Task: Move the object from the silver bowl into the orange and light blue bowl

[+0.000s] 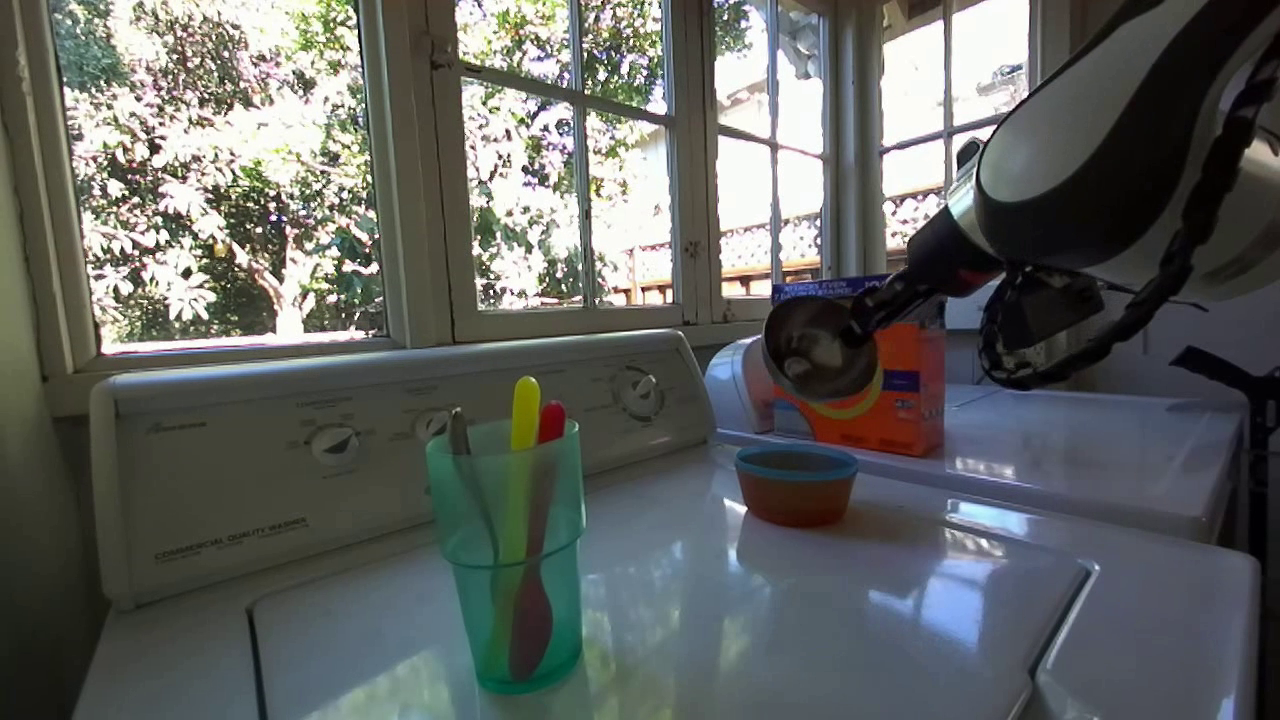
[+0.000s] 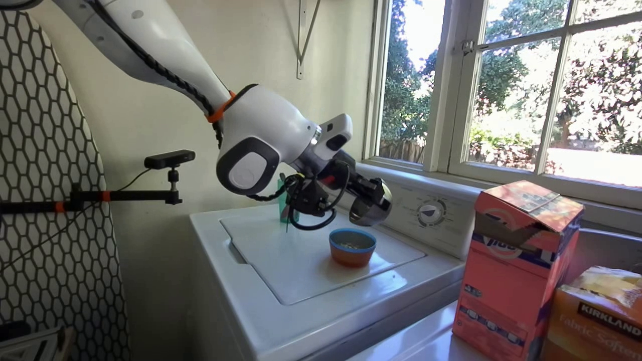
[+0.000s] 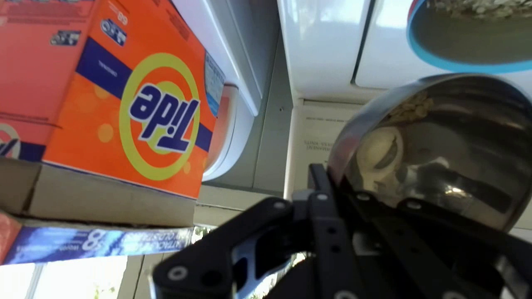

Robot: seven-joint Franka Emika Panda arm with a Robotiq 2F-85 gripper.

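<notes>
Some oat-like flakes [image 3: 415,107] cling inside the silver bowl [image 2: 366,213], while a pile of flakes [image 2: 350,245] lies in the orange and light blue bowl [image 1: 797,500] on the counter [image 1: 690,620], so the transfer looks well along. The hand [image 3: 331,177] is clamped on the silver bowl's rim, metal pinched between its fingers [image 3: 319,182], presumably because the thin edge offers a firm hold and leaves the mouth unobstructed. Tipped steeply, that bowl hangs higher than the orange and light blue bowl and apart from it, apparently so the contents slide out by weight alone; whether it is directly overhead is hard to tell. The receiving bowl stands upright and unheld, its opening facing up to catch what falls. The teal cup [image 1: 510,610] stands well apart, which keeps its utensils [image 1: 525,405] out of the pouring path. Those clinging flakes probably need a steeper tilt or a shake over the opening, lest some land on the counter.
</notes>
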